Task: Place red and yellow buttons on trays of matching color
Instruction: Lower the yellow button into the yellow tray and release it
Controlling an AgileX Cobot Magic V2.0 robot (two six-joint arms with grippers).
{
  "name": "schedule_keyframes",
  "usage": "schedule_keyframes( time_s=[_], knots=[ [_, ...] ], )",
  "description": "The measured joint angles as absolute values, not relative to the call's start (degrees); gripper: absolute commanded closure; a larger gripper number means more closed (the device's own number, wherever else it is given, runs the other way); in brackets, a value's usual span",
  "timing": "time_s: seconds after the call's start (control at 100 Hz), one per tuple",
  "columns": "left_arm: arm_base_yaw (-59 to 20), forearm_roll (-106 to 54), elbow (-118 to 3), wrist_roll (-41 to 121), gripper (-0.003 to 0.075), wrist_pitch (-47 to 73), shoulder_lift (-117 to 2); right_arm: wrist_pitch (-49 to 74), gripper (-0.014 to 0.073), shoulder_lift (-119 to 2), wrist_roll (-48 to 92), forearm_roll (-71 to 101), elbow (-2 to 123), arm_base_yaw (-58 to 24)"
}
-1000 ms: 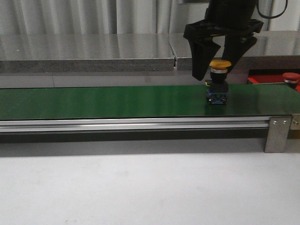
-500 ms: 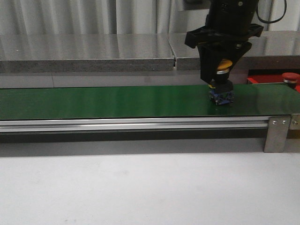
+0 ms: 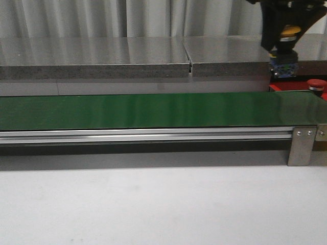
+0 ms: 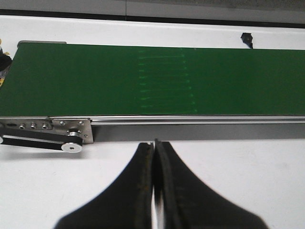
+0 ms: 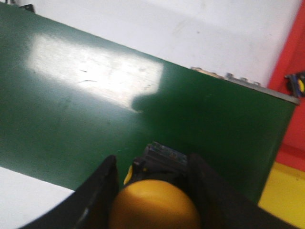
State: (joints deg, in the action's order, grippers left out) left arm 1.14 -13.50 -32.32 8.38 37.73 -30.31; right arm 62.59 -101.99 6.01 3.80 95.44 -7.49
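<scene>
While raised above the belt (image 3: 153, 109), the right fingers (image 5: 102, 191) clamp the yellow button (image 5: 155, 205) between them.

Even, fairly bright overhead lighting is indicated. A broad white glare patch is recorded on the green belt (image 5: 95, 95) in the right wrist view, with a soft dark shadow just beside it. Fainter sheen is noted on the belt in the front view. The yellow button (image 5: 155, 205) is rendered blurred, close to the lens. Mild softness, possibly compression, is observed throughout.
</scene>
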Motion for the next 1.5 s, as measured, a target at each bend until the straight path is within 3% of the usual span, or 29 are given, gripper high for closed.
schedule_keyframes(
  time_s=[0.55, 1.21, 1.28, 1.42, 1.5],
  knots=[
    [1.14, -13.50, -32.32, 8.38, 0.0739, 37.73, -30.31, 56.10, 0.0370, -98.61, 2.24, 3.80, 80.73, 10.89],
    [1.14, -13.50, -32.32, 8.38, 0.0739, 37.73, -30.31, 42.45, 0.0363, -102.40, -0.58, 7.54, 72.05, 17.17],
    [1.14, -13.50, -32.32, 8.38, 0.0739, 37.73, -30.31, 42.10, 0.0311, -102.50, -0.67, 8.14, 72.05, 17.17],
    [1.14, -13.50, -32.32, 8.38, 0.0739, 37.73, -30.31, 41.63, 0.0104, -102.50, -0.67, 8.51, 72.05, 17.17],
    [1.14, -13.50, -32.32, 8.38, 0.0739, 37.73, -30.31, 41.59, 0.0067, -102.50, -0.67, 8.51, 72.05, 17.17]
  ],
)
